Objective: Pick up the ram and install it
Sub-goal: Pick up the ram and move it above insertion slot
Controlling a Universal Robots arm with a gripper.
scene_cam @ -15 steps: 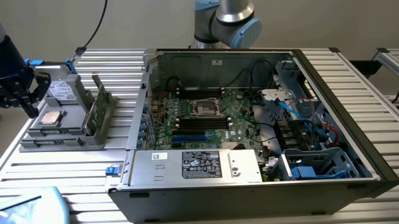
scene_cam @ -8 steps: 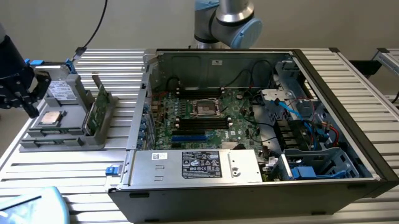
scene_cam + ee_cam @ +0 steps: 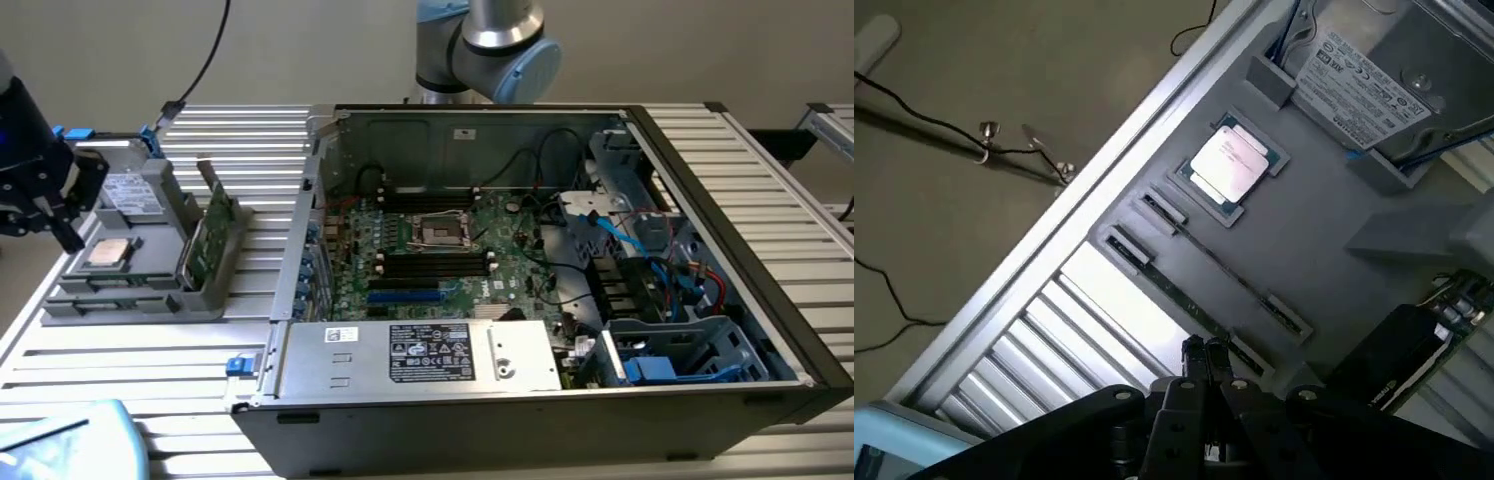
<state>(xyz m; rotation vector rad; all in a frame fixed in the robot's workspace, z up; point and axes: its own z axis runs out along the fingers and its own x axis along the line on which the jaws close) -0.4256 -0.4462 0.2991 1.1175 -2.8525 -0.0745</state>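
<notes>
At the exterior view's left: a gray parts holder (image 3: pixel 134 303) rests on the slatted table (image 3: pixel 134 350), just beside the open computer case (image 3: pixel 534 420). This placement keeps loose parts out of the case and, by the look of it, within the arm's reach.
Holder layout: each part has its own seat, which fixes its place and angle. A processor chip (image 3: pixel 1229 165) lies flat in a square recess. A hard drive (image 3: pixel 1364 70) lies in the bay beyond it. A broad green card (image 3: pixel 207 238) stands upright in a side rack.
Ram position: the ram (image 3: pixel 1176 290) stands on its long edge in one of two narrow grooves of the holder, near the processor chip. Standing it on edge appears intended to leave the top edge free for a pinch from above. It is not lifted and not in the case.
Motherboard: the motherboard (image 3: pixel 514 245) lies flat on the case floor with its long black memory slots (image 3: pixel 434 262) facing up. All the slots look empty.
Gripper position: the gripper (image 3: pixel 1204 352) (image 3: pixel 64 238) hangs over the holder, near one end of the grooves.
Gripper state: the fingertips are pressed together with nothing between them. No contact with the ram is apparent.
Task state: the ram is not yet picked up.
</notes>
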